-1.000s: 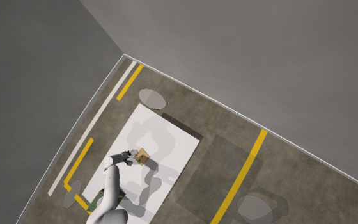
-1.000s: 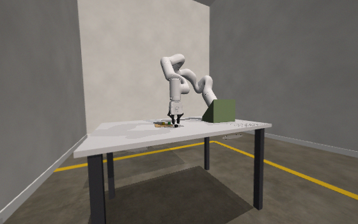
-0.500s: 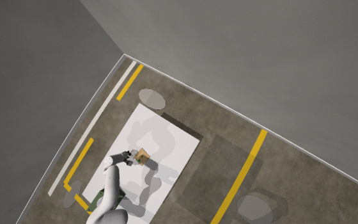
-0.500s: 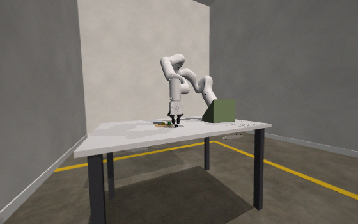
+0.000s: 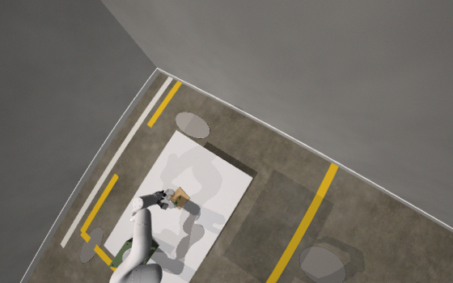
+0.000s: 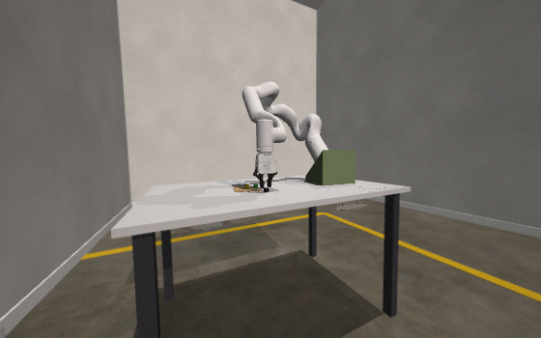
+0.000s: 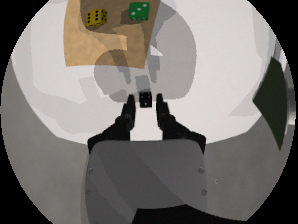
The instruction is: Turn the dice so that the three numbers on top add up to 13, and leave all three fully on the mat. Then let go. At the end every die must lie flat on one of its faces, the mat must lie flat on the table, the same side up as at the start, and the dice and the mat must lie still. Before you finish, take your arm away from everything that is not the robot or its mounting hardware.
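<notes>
The tan mat (image 5: 185, 197) (image 6: 242, 189) (image 7: 80, 54) lies flat on the table. The yellow die (image 6: 246, 185) (image 7: 96, 18) sits on it, with a six-pip face towards the wrist camera. The green die (image 6: 255, 185) (image 7: 139, 11) sits on it near its side edge, showing three pips on the face turned up in the wrist view. The black die (image 6: 266, 190) (image 7: 145, 100) stands on the white table, off the mat; its pips are too small to read surely. My gripper (image 6: 266, 185) (image 7: 145, 101) is partly open, low over the table, its fingertips either side of the black die with gaps showing on both sides.
A green block with a sloping side (image 5: 120, 256) (image 6: 339, 167) (image 7: 273, 102) stands on the table near the arm's base. The white table's edge (image 6: 260, 208) runs along the front in the exterior view. Shadows of the arm fall across the mat and table.
</notes>
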Robot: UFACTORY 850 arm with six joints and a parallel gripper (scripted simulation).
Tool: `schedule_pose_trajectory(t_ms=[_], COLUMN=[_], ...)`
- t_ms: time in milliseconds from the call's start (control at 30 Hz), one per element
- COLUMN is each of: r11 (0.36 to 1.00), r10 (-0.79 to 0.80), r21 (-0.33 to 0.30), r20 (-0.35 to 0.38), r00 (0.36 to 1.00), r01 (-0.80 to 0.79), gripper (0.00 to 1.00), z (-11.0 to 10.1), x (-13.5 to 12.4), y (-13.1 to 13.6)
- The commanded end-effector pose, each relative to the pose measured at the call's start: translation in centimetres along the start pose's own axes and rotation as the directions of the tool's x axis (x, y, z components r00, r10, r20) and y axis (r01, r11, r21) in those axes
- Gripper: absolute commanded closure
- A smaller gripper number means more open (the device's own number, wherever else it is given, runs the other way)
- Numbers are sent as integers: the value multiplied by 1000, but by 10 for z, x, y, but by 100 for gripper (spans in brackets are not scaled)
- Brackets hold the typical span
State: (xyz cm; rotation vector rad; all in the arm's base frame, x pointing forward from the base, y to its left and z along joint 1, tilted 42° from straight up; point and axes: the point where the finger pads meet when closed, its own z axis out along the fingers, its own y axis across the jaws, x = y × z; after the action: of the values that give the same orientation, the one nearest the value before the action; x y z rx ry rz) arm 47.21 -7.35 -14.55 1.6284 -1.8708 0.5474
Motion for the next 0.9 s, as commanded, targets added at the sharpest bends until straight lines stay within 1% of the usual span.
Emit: schedule_pose_trajectory(t_ms=[0,433,867], r11=[1000,1000,1000], r10=[0,0,0], r21=[1,1,1], r20=[1,1,1], r00=[1000,1000,1000], r01=[0,0,0], gripper=[64,64,64], z=[3,17,19], x=[0,0,0], y=[-1,-1,-1])
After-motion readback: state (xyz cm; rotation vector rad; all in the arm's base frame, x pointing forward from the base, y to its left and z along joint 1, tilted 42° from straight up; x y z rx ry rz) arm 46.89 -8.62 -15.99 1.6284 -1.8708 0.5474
